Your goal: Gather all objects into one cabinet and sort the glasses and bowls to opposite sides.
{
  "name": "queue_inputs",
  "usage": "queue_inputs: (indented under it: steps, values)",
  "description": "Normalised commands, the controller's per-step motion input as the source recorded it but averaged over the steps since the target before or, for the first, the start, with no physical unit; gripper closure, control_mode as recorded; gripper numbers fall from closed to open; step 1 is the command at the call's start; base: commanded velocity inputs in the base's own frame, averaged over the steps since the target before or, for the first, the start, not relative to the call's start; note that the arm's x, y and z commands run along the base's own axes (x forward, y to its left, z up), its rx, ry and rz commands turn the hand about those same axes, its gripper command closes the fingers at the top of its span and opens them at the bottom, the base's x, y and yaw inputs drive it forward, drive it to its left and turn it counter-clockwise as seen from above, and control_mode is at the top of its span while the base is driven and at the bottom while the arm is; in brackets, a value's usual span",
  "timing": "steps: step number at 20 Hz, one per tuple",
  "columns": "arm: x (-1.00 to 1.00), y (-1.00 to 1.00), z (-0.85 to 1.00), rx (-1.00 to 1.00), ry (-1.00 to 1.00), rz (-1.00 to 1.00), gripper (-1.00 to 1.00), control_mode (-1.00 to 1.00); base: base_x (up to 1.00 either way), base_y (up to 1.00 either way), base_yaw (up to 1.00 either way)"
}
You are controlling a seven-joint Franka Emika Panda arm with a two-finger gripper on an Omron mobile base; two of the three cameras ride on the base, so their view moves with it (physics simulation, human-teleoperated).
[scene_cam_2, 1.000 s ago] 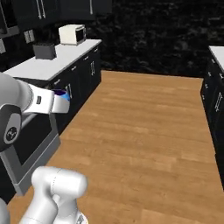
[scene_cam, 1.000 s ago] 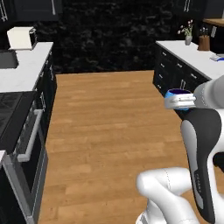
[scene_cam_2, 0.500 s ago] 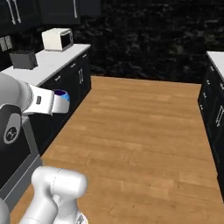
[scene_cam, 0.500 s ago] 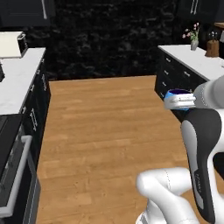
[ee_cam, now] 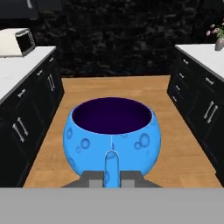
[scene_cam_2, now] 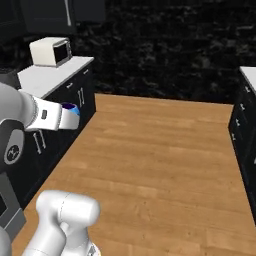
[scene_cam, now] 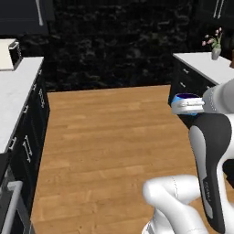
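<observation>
In the hand view a small bright-blue mug (ee_cam: 112, 131) with a dark purple inside stands upright in front of the camera. My gripper (ee_cam: 112, 177) is shut on it low at its near side. From the base cameras the same mug (scene_cam: 185, 97) (scene_cam_2: 70, 108) sits at the tip of the white hand, carried at about counter height over the aisle, with the gripper (scene_cam: 187, 106) (scene_cam_2: 66, 119) closed under it. The bowl and the open cabinet are out of view.
A wooden floor (scene_cam: 109, 137) runs between two rows of black base drawers (ee_cam: 39, 100) with white counters (scene_cam: 18, 91). A white microwave (scene_cam_2: 50, 51) stands on the left counter. A vase of flowers (scene_cam: 215, 45) stands on the right counter. A dark stone wall closes the far end.
The whole picture has shifted in both base views, so the base has driven and the cameras moved with it. The arm keeps its pose and the blue mug stays in the shut gripper.
</observation>
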Motion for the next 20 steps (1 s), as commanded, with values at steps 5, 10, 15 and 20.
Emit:
queue_inputs:
  steps: [5,10,15,20]
  values:
    - [0.00,0.00,0.00,0.00,0.00,0.00,1.00,1.00,1.00,0.00,0.00]
    - [0.00,0.00,0.00,0.00,0.00,0.00,1.00,1.00,1.00,0.00,0.00]
    - [0.00,0.00,0.00,0.00,0.00,0.00,1.00,1.00,1.00,0.00,0.00]
    - [0.00,0.00,0.00,0.00,0.00,0.00,1.00,1.00,1.00,0.00,0.00]
